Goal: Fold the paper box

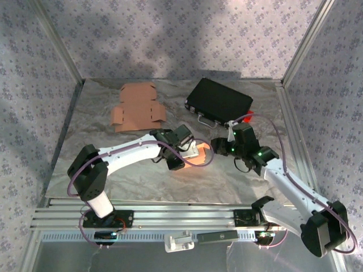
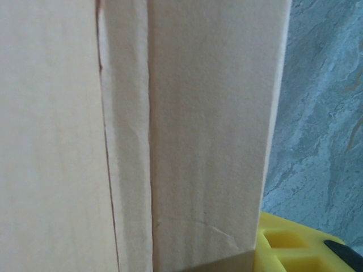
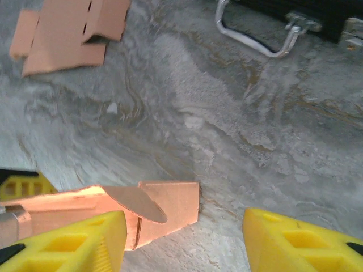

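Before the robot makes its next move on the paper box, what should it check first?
1. Left jaws holding the paper box: ok, the cardboard looks gripped, pressed close beside its fingers.
2. Right jaws open: ok, there is a wide gap between the yellow fingers.
3. Loose flap lined up with that gap: ok, it sits just ahead of it.
4. Box fully folded: not ok, the flap sticks out.
5. Spare flat cardboard and black case out of the way: ok, both lie at the far side.
6. Creases on the hidden side: cannot tell.
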`<state>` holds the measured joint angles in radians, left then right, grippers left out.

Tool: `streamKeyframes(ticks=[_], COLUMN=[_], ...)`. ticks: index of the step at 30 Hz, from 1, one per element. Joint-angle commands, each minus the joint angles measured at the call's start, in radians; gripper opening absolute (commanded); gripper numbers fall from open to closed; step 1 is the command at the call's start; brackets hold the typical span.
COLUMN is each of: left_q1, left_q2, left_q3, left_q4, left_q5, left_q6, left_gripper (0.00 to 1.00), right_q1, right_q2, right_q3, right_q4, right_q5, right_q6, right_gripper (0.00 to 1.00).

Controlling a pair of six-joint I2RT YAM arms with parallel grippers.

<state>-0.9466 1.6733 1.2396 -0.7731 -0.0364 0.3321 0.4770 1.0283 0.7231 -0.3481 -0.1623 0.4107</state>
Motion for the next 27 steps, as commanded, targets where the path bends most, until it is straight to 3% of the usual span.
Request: streamKeyframes(ticks=[1,19,27], left_q1=[0.01,0.018,0.017], left_q2=[-0.002,0.009,0.006], left_q3=[-0.031,-0.027,-0.02], left_q4=[-0.028,-0.034,-0.036], left_q5=[0.033,0.043,0.037], left_q6=[0.025,0.041,0.039], left_gripper=[0.4,0.4,0.4], right_q1=[0.006,0.074,0.094], right_q2=[0.033,0.18,0.205], right_q3=[0.049,0.158,0.177], right_q4=[0.003,-0.068,-0.09], right_q5=[-0.1,-0.008,0.018], right_q6=[-0.151,-0.255,-0.266], right_gripper=[0.57,0.42,0.3])
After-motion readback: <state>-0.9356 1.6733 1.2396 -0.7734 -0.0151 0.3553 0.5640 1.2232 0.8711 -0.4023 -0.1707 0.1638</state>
